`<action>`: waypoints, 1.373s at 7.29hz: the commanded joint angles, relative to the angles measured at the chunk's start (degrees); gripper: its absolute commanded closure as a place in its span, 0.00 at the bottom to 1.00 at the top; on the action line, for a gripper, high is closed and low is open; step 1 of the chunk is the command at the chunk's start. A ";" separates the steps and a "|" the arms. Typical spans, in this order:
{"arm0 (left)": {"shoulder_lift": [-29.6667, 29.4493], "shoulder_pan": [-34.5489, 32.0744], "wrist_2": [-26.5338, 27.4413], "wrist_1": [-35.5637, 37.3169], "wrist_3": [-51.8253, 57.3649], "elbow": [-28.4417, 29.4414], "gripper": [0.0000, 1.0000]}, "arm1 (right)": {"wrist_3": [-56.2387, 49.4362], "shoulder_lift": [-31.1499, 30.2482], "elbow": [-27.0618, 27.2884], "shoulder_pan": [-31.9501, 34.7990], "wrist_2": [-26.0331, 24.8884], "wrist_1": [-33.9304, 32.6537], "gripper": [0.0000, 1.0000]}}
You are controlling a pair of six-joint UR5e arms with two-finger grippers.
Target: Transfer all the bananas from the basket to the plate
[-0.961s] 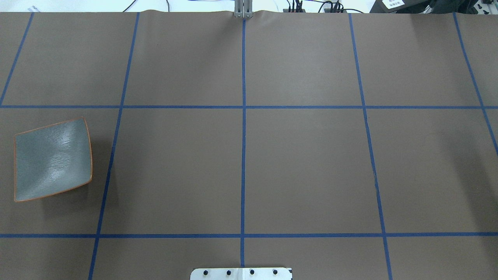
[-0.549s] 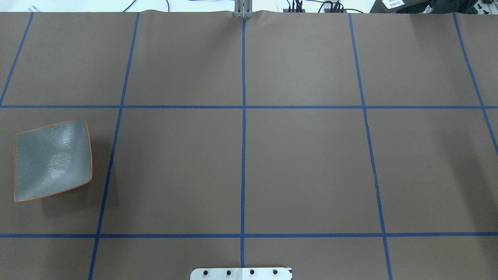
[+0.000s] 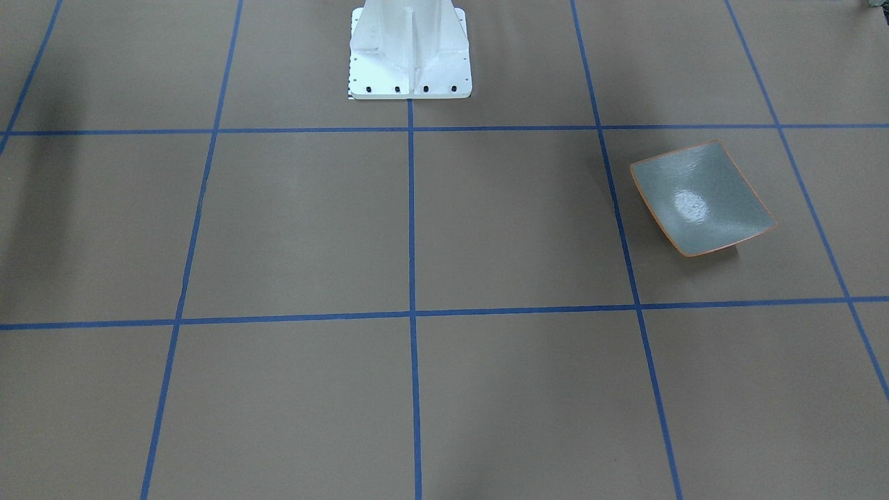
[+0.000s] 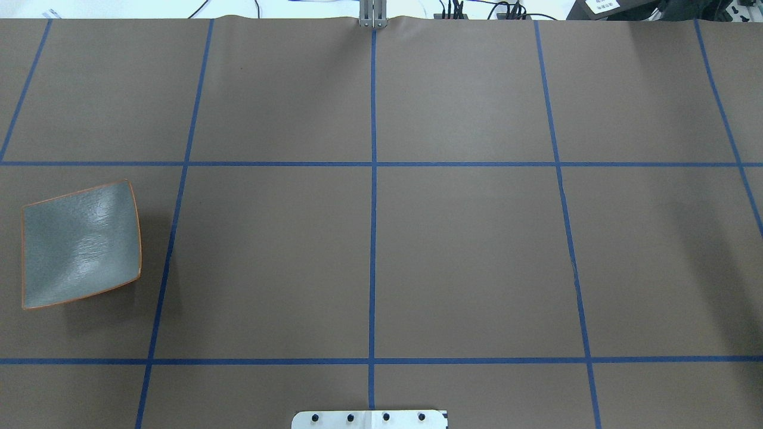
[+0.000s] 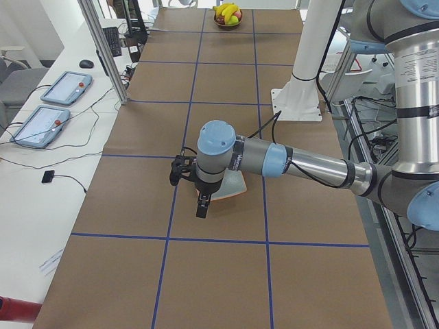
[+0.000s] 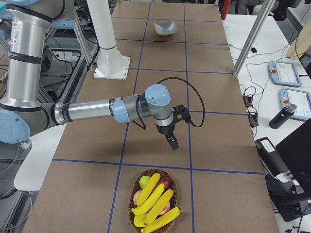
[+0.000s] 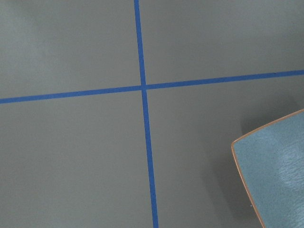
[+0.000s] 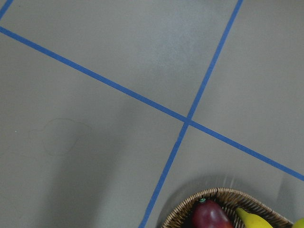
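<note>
- Bananas point(image 6: 154, 200): four counted, all lying in the basket point(image 6: 132, 204) on top of other fruit, including a dark red fruit point(image 8: 209, 216)
- Basket: stands at the end of the desk point(image 4: 465, 250) on the robot's right, outside the overhead view
- Plate point(image 4: 80, 244): sits near the opposite, left end, well apart from the basket, and is bare
- Right claw point(image 6: 172, 141): hangs above the desk near the basket, pointing down, carrying nothing; whether it is released or clenched cannot be told from the side view
- Left claw point(image 5: 201, 208): hangs just beside the plate, carrying nothing; its state likewise cannot be told
- Step in hand, as judged: the approach for the first pick, with no banana moved yet
- Next move, as judged: the right claw must shift over the basket, descend onto the topmost banana and grip it across its middle, clear of the other fruit; given how far away the plate is, a hand-over to the left arm looks likely
</note>
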 commanded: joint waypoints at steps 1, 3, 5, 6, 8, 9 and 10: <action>-0.74 0.03 -0.26 -0.44 0.04 0.39 0.00 | -8.67 -0.83 -4.44 -0.05 0.93 2.60 0.00; -0.74 0.03 -0.26 -0.44 0.05 0.39 0.00 | -22.05 -0.83 -11.57 -0.05 0.85 3.49 0.00; -0.83 0.03 -0.35 -0.53 0.05 0.30 0.00 | -31.98 -0.57 -16.14 -0.05 1.02 3.40 0.00; -0.83 -0.06 -0.35 -0.53 0.05 0.30 0.00 | -34.56 -0.65 -18.60 -0.05 1.20 3.40 0.00; -0.65 -0.06 -0.43 -0.62 0.05 0.03 0.00 | -37.12 -0.13 -23.17 -0.40 1.64 3.40 0.00; -0.56 -0.06 -0.43 -0.62 0.05 -0.14 0.00 | -37.05 0.05 -23.72 -0.57 1.72 3.31 0.00; -0.39 -0.06 -0.43 -1.23 0.05 -0.14 0.00 | -37.05 0.05 -24.42 -1.45 1.72 3.23 0.01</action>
